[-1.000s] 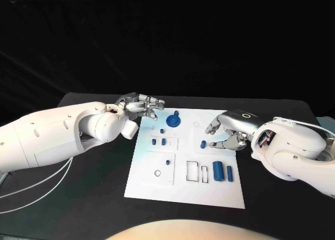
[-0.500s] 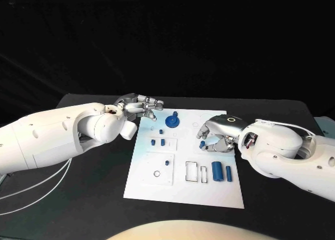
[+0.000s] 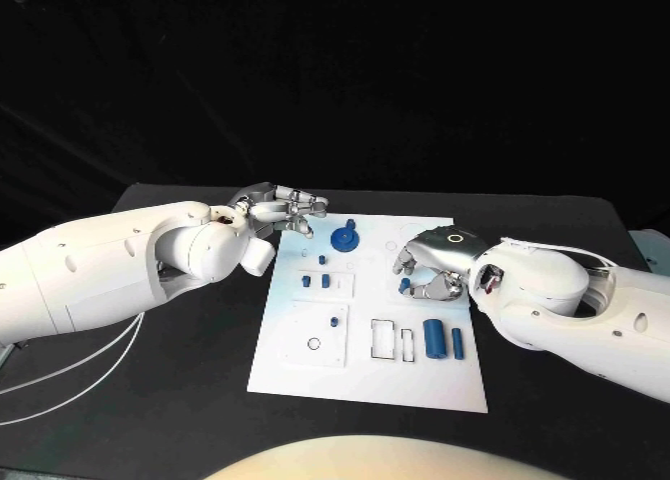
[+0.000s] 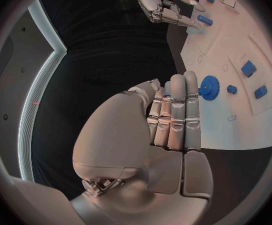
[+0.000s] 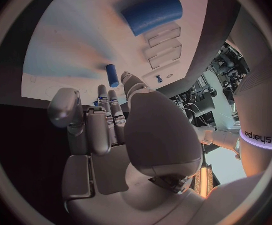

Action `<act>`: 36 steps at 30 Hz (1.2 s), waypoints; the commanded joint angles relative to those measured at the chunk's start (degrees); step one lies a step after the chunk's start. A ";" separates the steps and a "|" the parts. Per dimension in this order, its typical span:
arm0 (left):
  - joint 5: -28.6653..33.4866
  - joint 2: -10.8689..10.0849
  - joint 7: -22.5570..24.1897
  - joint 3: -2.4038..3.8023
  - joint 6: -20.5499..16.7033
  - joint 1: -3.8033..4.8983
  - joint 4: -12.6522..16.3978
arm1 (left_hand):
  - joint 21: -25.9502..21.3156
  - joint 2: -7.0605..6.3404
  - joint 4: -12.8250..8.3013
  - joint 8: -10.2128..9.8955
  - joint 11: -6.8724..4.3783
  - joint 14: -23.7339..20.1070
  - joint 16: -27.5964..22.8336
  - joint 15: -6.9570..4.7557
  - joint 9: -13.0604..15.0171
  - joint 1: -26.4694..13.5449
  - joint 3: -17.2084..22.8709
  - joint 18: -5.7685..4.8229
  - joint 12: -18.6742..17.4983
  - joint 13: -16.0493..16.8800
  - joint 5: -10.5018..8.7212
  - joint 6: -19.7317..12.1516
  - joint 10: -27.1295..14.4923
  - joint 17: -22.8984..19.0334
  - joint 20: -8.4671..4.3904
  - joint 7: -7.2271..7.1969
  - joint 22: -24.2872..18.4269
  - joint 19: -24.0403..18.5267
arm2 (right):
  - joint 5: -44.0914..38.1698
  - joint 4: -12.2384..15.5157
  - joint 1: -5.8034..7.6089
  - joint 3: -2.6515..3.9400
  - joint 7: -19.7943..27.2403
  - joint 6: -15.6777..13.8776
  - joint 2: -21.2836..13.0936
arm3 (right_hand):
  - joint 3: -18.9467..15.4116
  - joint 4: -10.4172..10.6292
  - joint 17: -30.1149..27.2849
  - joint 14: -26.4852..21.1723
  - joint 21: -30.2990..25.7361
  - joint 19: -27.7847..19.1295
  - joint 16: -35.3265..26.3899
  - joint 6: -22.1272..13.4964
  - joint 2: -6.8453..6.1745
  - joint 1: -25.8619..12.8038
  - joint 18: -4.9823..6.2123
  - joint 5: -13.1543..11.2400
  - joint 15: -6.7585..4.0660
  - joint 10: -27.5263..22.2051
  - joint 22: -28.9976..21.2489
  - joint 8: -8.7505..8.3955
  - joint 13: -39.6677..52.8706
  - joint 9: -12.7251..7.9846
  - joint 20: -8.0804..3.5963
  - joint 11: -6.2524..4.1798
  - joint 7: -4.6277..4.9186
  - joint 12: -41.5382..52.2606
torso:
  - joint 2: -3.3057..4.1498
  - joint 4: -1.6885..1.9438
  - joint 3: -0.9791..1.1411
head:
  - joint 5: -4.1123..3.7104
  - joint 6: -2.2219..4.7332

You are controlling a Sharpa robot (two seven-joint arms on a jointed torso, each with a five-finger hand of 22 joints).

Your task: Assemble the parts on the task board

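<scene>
The white rectangular task board (image 3: 376, 375) lies in the middle of the black table (image 3: 162, 400), with the two white arms coming in from either side.

The left hand (image 3: 278, 211) sits at the board's 11 o'clock corner. Its silver fingers (image 4: 183, 105) lie straight and pressed together, tips just beside the round blue toothed gear (image 3: 344, 239) (image 4: 208, 87), and nothing is held in them. The gear stands at the board's 12 o'clock end; a small blue upright peg (image 3: 322, 261) and a pair of small blue blocks (image 3: 316, 283) lie just below it.

The right hand (image 3: 429, 270) hovers over the board's 2 o'clock area, fingers curled downward toward a small blue cylinder (image 3: 404, 286) (image 5: 112, 75). The head view hides the fingertips behind the knuckles, and the right wrist view shows the cylinder just past the fingertips (image 5: 103, 92), so they do not grip it yet.

Toward 4 o'clock, a large blue cylinder (image 3: 436, 339) (image 5: 153, 14) lies flat beside a thinner blue rod (image 3: 459, 343), near two empty rectangular slots (image 3: 393, 341). A tiny blue peg (image 3: 337, 322) and a round hole (image 3: 314, 344) lie toward 8 o'clock. White cables (image 3: 76, 375) trail across the table beneath the left arm.
</scene>
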 commanded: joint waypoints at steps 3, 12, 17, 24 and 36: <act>-0.15 0.08 0.49 0.03 1.06 0.04 0.16 | -0.19 0.26 -0.34 -0.12 0.01 -0.26 -0.37 0.15 0.07 -0.08 0.10 0.34 0.37 0.05 0.11 -0.39 -0.20 -0.08 0.35 0.14 -0.06 0.20 | -2.19 -0.45 -0.25 -0.04 -0.64 1.46 0.41 | 0.37 -0.24 0.17 2.16 0.65 0.52 0.25 0.99 0.75 0.19 0.17 -0.13 -0.18 0.76 2.60 0.33 -0.06 0.15 0.05 -0.07 0.27 0.45 | -0.03 0.04 0.01 | 0.05 -0.15; -0.15 0.04 0.39 0.03 1.05 0.04 0.19 | -0.19 0.26 -0.34 -0.12 0.01 -0.26 -0.37 0.15 0.07 -0.08 0.10 0.34 0.37 0.05 0.11 -0.39 -0.20 -0.08 0.35 0.14 -0.06 0.20 | -1.41 -1.26 -0.51 -0.07 -0.53 2.51 0.82 | 1.68 -0.22 1.12 2.45 2.74 1.43 0.85 3.65 1.42 0.49 -0.19 -0.14 -0.85 3.60 3.57 1.24 0.09 0.54 -0.44 -0.93 1.34 1.57 | -0.04 0.02 0.00 | 0.14 -0.34; -0.15 0.01 0.34 0.03 1.04 0.05 0.23 | -0.19 0.26 -0.34 -0.12 0.01 -0.26 -0.37 0.15 0.07 -0.08 0.10 0.34 0.37 0.05 0.11 -0.39 -0.20 -0.08 0.35 0.14 -0.06 0.20 | -0.11 -1.46 -0.74 -0.09 -0.28 3.04 1.03 | 2.62 -0.04 1.80 2.65 4.20 1.99 1.29 5.23 1.72 0.55 -0.47 -0.15 -1.14 5.46 4.26 1.74 0.11 0.77 -0.77 -1.26 1.75 1.69 | -0.02 0.01 0.00 | 0.22 -0.42; -0.15 -0.07 0.32 0.03 0.92 0.05 0.27 | -0.24 0.32 -0.37 -0.06 0.00 -0.26 -0.39 0.16 0.09 -0.09 0.11 0.34 0.48 0.07 0.11 -0.37 -0.21 -0.10 0.37 0.12 -0.10 0.23 | 1.24 -1.36 -0.92 -0.09 -0.20 2.73 1.23 | 3.65 0.04 2.12 2.73 4.93 2.26 1.51 6.08 2.00 0.71 -0.61 -0.17 -1.34 7.16 4.67 1.86 0.09 0.85 -0.97 -1.52 1.72 1.48 | -0.03 0.02 0.00 | 0.40 -0.63; -0.15 -0.16 0.15 0.03 0.95 0.05 0.32 | -0.24 0.32 -0.37 -0.06 0.00 -0.26 -0.39 0.16 0.09 -0.09 0.11 0.34 0.48 0.07 0.11 -0.37 -0.21 -0.10 0.37 0.12 -0.10 0.23 | 1.23 -1.65 -1.12 -0.10 -1.53 0.40 1.54 | 5.24 0.20 2.66 2.85 6.01 2.65 1.88 7.35 2.71 0.81 -0.81 -0.27 -1.59 8.97 5.29 2.15 0.05 1.04 -1.21 -1.82 1.52 0.81 | -0.03 0.02 0.03 | 0.35 -0.88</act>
